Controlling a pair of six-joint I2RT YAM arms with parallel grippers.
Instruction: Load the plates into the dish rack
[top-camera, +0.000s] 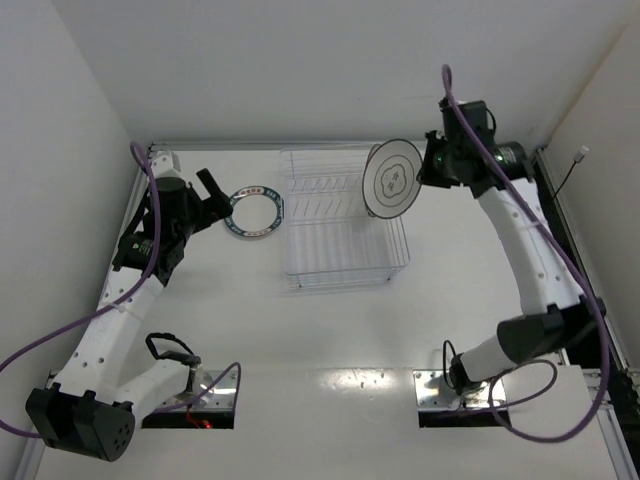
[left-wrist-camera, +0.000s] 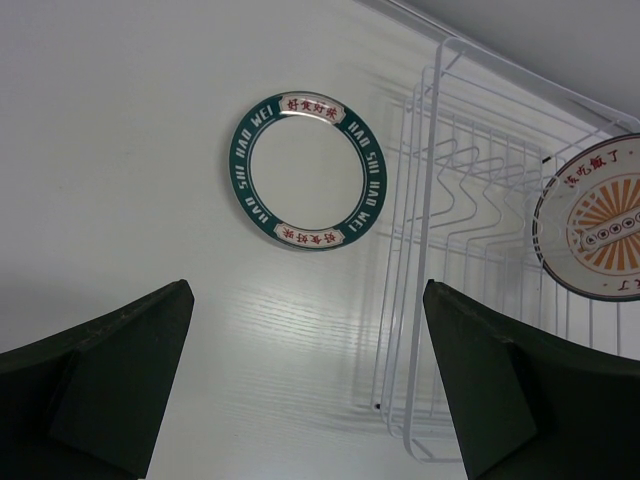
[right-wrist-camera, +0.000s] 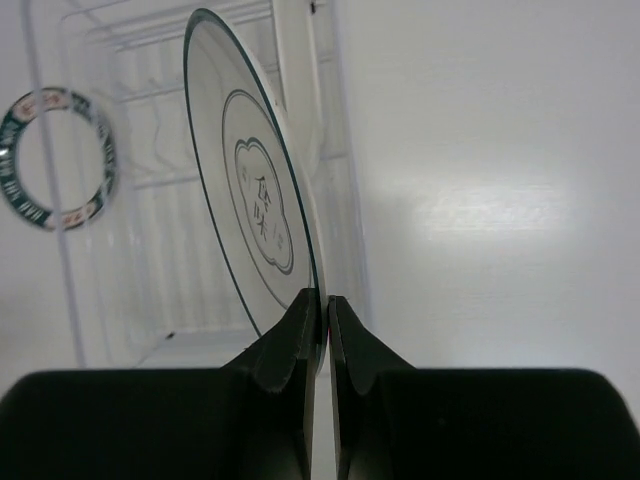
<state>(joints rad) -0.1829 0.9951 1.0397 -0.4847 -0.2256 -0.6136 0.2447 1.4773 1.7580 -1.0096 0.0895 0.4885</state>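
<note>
Holding the grey-ringed plate (top-camera: 393, 178) on edge in our clamped right tool (right-wrist-camera: 322, 300), we hang over the dish rack (top-camera: 345, 280)'s far right corner, with its tines below and leftward. Our left tool (left-wrist-camera: 307, 290) gapes empty before the teal-rimmed plate (left-wrist-camera: 307, 170).

Orange-sunburst plate (left-wrist-camera: 592, 222) partly off-frame
</note>
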